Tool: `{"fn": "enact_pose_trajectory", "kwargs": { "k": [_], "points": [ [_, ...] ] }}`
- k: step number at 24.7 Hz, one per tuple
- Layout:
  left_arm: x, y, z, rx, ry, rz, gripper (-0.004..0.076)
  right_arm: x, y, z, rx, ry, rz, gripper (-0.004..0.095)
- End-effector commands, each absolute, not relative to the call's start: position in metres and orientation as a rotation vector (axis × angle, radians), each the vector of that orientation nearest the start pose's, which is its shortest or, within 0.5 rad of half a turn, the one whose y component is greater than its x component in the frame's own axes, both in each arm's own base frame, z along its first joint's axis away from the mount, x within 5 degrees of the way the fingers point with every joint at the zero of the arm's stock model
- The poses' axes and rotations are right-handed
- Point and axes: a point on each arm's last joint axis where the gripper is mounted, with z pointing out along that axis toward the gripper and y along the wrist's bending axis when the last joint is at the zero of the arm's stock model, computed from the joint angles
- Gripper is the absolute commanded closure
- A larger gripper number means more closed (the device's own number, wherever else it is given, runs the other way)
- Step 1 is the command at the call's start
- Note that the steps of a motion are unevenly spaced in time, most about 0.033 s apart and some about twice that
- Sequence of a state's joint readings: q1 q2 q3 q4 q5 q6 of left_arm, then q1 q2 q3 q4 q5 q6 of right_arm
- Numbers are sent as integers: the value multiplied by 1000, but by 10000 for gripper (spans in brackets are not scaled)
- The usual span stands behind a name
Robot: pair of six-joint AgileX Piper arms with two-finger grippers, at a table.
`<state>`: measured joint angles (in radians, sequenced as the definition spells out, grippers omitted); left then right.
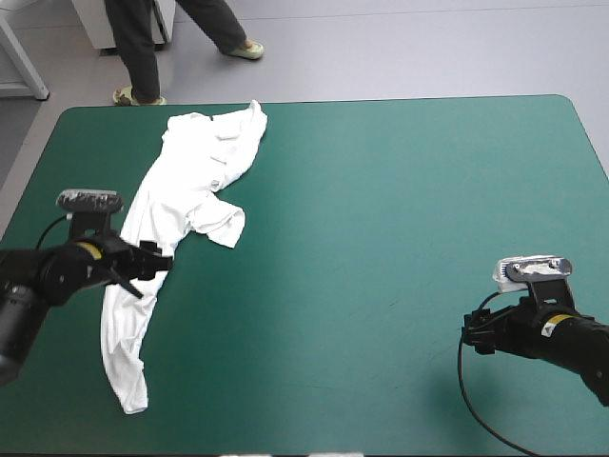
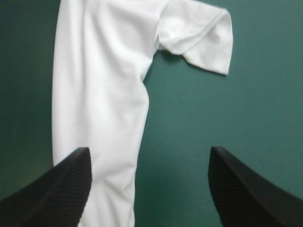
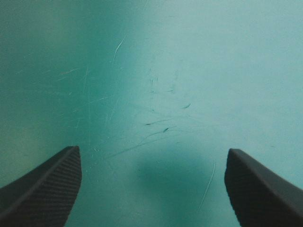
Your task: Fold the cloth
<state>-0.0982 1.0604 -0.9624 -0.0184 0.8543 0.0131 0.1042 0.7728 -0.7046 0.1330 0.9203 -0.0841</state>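
Note:
The white T-shirt (image 1: 181, 214) lies stretched in a long crumpled strip along the table's left side, from near the far edge toward the near edge, one short sleeve (image 1: 224, 224) sticking out toward the middle. My left gripper (image 1: 152, 262) is open high above the strip's middle. In the left wrist view the T-shirt (image 2: 102, 99) runs ahead between and past the fingers, its sleeve (image 2: 203, 40) off to one side, and the left gripper (image 2: 149, 187) holds nothing. My right gripper (image 1: 473, 335) is open at the near right, far from the shirt; the right gripper (image 3: 151, 187) faces only bare cover.
The teal-green cover (image 1: 400, 209) stretches from the shirt to the right edge. Fine scratches mark the cover (image 3: 156, 118) ahead of the right gripper.

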Motion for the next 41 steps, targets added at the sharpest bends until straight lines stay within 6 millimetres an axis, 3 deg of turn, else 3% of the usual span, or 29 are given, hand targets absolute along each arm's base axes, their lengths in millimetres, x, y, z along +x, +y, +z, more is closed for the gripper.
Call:
{"fn": "enact_pose_trajectory", "kwargs": {
  "k": [1,5,10,14,18,21,24,25,30,32,33,34,37,41],
  "points": [
    [246,-27,371,146,2375,-64,213,139,24,323,-179,2423,173,149],
    [300,-32,375,173,2442,-57,213,135,23,324,-184,2458,167,149],
    [363,-36,361,250,2639,-133,213,125,20,318,-157,2574,139,149],
    [406,-35,351,229,2659,-167,213,122,20,319,-159,2584,142,149],
    [438,-29,341,135,2650,-104,213,119,20,321,-158,2563,142,149],
    [454,-23,323,103,2689,-8,213,117,20,322,-156,2556,159,149],
    [465,-17,298,83,2744,88,213,115,21,322,-155,2552,167,149],
    [472,-18,280,86,2777,87,213,115,21,322,-155,2554,167,149],
    [487,-20,240,124,2817,79,226,115,21,322,-154,2554,169,153],
    [491,-25,226,204,2832,9,416,115,21,322,-155,2552,166,172],
    [495,-30,221,231,2806,-65,651,115,20,322,-156,2552,161,172],
    [499,-36,220,263,2765,-136,724,115,20,323,-156,2550,156,172],
    [505,-59,227,318,2647,-283,733,116,18,333,-143,2517,125,172],
    [493,-129,238,677,2565,-250,733,116,14,359,-90,2437,84,171]
  ]
}}
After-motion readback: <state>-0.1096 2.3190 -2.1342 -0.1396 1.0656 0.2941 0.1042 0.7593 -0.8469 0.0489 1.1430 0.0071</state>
